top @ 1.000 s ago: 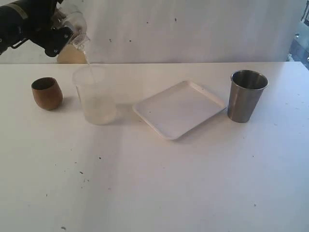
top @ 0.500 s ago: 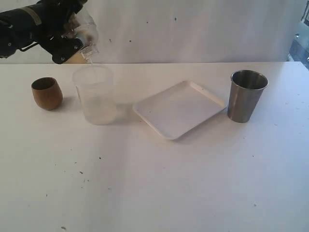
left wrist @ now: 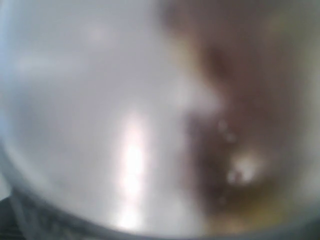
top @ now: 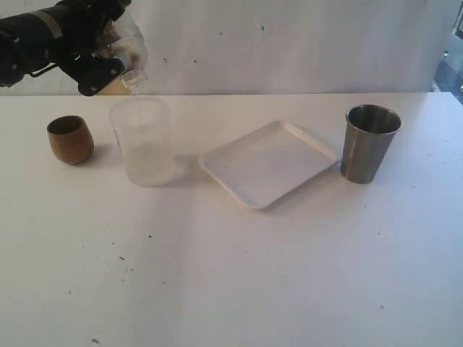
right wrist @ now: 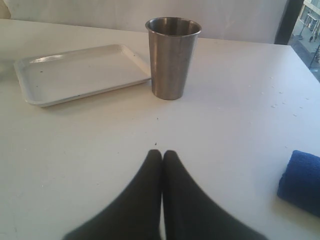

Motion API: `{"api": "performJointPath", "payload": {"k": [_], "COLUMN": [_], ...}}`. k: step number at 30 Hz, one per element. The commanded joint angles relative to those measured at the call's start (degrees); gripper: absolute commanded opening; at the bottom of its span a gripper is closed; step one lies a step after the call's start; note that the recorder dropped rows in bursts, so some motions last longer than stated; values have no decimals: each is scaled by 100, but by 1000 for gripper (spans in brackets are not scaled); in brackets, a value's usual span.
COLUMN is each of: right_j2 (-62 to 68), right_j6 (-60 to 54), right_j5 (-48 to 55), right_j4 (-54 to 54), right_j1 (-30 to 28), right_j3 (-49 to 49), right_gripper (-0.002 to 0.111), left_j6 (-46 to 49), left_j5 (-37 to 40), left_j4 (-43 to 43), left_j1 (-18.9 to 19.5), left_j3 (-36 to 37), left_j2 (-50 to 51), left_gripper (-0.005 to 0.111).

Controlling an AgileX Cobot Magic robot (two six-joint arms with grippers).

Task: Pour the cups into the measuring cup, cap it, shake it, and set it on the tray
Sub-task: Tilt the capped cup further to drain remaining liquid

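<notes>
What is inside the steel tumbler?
The steel tumbler shows only its dark upper inner wall; its own side hides the bottom and any contents.

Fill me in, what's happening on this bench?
The left gripper holds a clear plastic cup tilted, mouth down, over the frosted cup standing on the table. The wooden cup, the steel cup and the white tray sit apart on the table, and nothing is on the tray. The right gripper is shut, holding nothing, short of the steel cup.
</notes>
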Motion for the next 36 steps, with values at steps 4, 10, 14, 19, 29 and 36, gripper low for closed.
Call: {"api": "performJointPath", "payload": {"k": [4, 10, 14, 19, 29, 36], "right_j2": [-29, -29, -29, -29, -29, -29], "right_j6": [19, 19, 19, 19, 19, 19], "right_j5": [-30, -30, -30, -30, -30, -30], "right_j4": [5, 5, 5, 5, 5, 5], "right_j1": [-10, -10, -10, -10, -10, -10], "right_j3": [6, 6, 6, 6, 6, 6], "right_gripper": [0, 0, 0, 0, 0, 0], "left_j6": [-43, -43, -43, -43, -103, -103], "left_j5": [-167, -167, -167, -154, -101, -90], "left_j4": [9, 9, 9, -2, -131, -131], "left_j1": [-15, -15, -15, -15, -1, -1], "left_j3": [-81, -81, -81, -81, -81, -81], "left_j2": [-35, -35, -35, -35, -35, -35], "left_gripper": [0, 0, 0, 0, 0, 0]}}
